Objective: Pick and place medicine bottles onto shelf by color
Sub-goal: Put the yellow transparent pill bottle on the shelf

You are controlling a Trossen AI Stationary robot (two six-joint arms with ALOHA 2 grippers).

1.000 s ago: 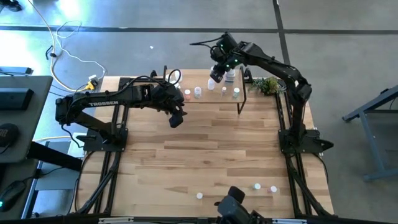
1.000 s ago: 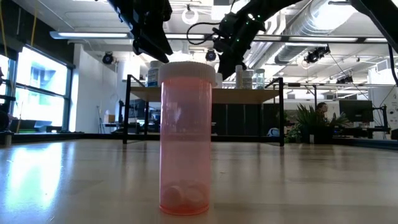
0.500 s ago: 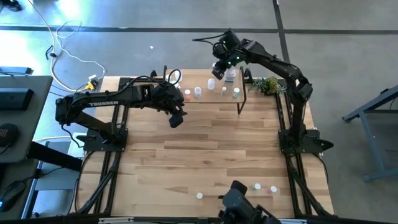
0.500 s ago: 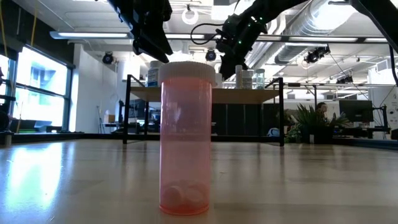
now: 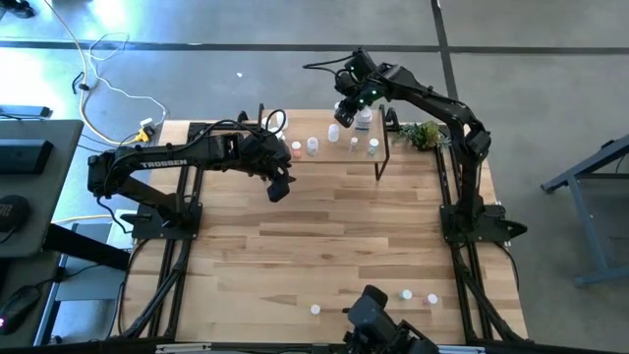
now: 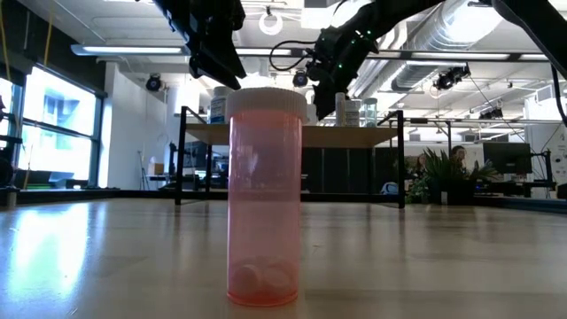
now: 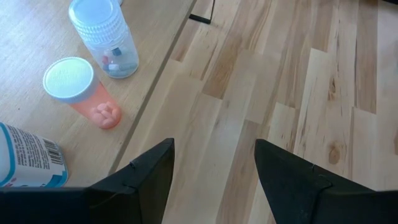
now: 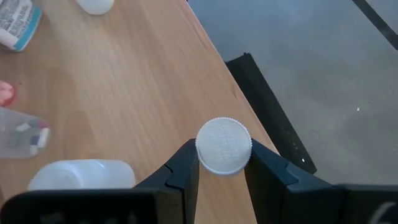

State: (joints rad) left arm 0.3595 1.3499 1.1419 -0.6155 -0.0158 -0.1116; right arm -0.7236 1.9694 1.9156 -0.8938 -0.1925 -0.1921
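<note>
The shelf stands at the table's far edge, carrying several bottles. The right gripper, its arm reaching over the shelf's back edge, is clamped on a white-capped bottle, by the sides of the cap; light, rigid, smooth plastic, liable to slip. The left gripper hovers spread and empty near the shelf's front.

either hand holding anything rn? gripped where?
Right hand holds a white-capped bottle by its cap, fingers on opposite sides, above the shelf. Left hand is open and empty.
</note>
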